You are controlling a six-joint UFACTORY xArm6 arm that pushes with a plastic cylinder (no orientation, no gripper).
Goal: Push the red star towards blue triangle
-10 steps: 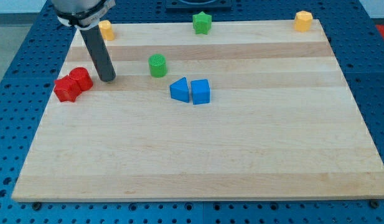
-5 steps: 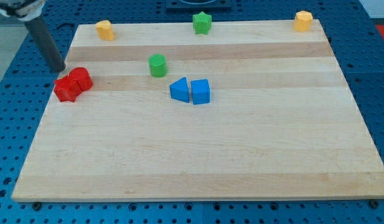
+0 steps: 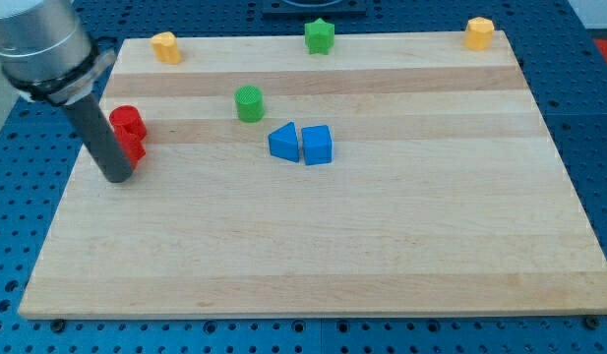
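My tip (image 3: pixel 117 177) rests on the board at the view's left, just below and left of the two red blocks. The rod hides most of the red star (image 3: pixel 135 148), which shows only as a red sliver to the right of the rod. The other red block (image 3: pixel 127 120) sits just above it, touching. The blue triangle (image 3: pixel 282 142) lies near the board's middle, well to the right of my tip, with a blue cube-like block (image 3: pixel 317 145) touching its right side.
A green cylinder (image 3: pixel 248 103) stands above and left of the blue triangle. A green star (image 3: pixel 320 36) sits at the top edge. Yellow blocks sit at the top left (image 3: pixel 164 46) and top right (image 3: pixel 479 32). The wooden board (image 3: pixel 313 256) lies on a blue perforated table.
My tip went from right of the red blocks out past the board's left edge, then down to the red star's lower left. The rod now covers most of the star.
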